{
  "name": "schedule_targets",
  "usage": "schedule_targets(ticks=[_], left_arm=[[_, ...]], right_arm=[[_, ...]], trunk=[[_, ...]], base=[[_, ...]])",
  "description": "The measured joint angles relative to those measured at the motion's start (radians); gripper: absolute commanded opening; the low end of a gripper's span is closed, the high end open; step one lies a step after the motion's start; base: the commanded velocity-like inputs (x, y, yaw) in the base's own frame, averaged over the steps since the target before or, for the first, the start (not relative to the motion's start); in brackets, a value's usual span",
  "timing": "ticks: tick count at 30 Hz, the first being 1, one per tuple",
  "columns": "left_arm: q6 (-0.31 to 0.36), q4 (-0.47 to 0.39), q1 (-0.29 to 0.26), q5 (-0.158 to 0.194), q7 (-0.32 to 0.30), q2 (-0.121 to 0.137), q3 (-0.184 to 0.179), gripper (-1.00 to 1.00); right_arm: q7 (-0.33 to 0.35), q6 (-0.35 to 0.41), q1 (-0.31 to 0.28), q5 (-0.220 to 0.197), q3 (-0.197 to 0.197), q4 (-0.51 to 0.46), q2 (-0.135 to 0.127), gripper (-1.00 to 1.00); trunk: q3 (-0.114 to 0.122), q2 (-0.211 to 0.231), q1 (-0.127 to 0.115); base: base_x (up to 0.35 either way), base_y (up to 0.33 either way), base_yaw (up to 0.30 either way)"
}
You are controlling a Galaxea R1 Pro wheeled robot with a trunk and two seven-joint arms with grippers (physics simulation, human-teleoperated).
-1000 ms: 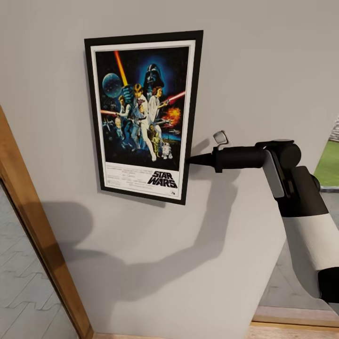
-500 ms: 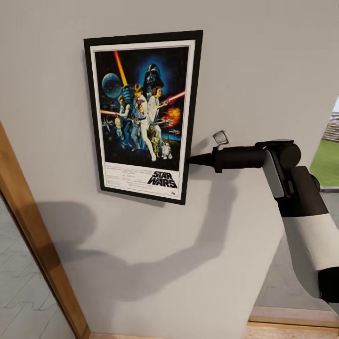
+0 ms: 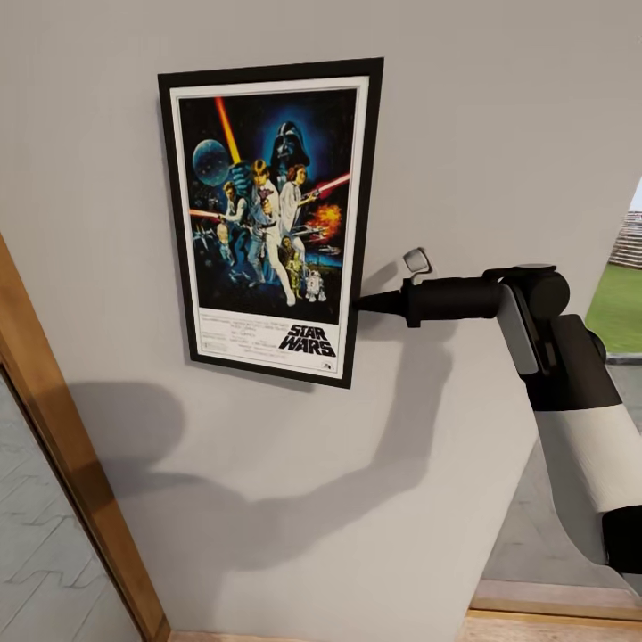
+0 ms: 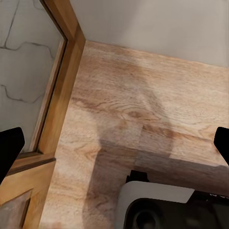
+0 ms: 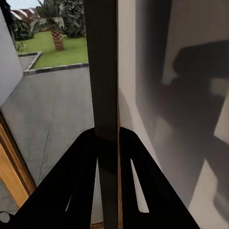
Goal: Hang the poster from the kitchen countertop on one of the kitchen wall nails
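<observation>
Our whole body has shifted slightly, arm and poster with it; our right gripper [image 3: 364,303] stays clamped on the poster [image 3: 272,214] by its right edge. Held just off the wall [image 3: 499,116], it needs seating on a nail before we release slowly.

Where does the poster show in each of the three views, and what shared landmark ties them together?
Head view: the poster is held just in front of the pale grey wall, upper left of centre.
Left wrist view: not in it; wooden floor instead.
Right wrist view: its dark frame edge, seen edge-on, clamped between the right gripper fingers.
Shared landmark: the wall.
</observation>
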Motion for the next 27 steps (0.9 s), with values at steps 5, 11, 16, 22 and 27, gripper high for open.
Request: schedule_targets(ticks=[5, 11, 16, 22, 27], left_arm=[[0.000, 0.000, 0.000, 0.000, 0.000, 0.000, 0.000, 1.00], [0.000, 0.000, 0.000, 0.000, 0.000, 0.000, 0.000, 1.00], [0.000, 0.000, 0.000, 0.000, 0.000, 0.000, 0.000, 1.00], [0.000, 0.000, 0.000, 0.000, 0.000, 0.000, 0.000, 1.00], [0.000, 0.000, 0.000, 0.000, 0.000, 0.000, 0.000, 1.00]], right_arm=[[0.000, 0.000, 0.000, 0.000, 0.000, 0.000, 0.000, -1.00], [0.000, 0.000, 0.001, 0.000, 0.000, 0.000, 0.000, -1.00], [0.000, 0.000, 0.001, 0.000, -0.001, 0.000, 0.000, -1.00], [0.000, 0.000, 0.001, 0.000, -0.001, -0.001, 0.000, -1.00], [0.000, 0.000, 0.002, 0.000, -0.001, -0.001, 0.000, -1.00]], trunk=[[0.000, 0.000, 0.000], [0.000, 0.000, 0.000], [0.000, 0.000, 0.000], [0.000, 0.000, 0.000], [0.000, 0.000, 0.000]], base=[[0.000, 0.000, 0.000], [0.000, 0.000, 0.000], [0.000, 0.000, 0.000], [0.000, 0.000, 0.000], [0.000, 0.000, 0.000]])
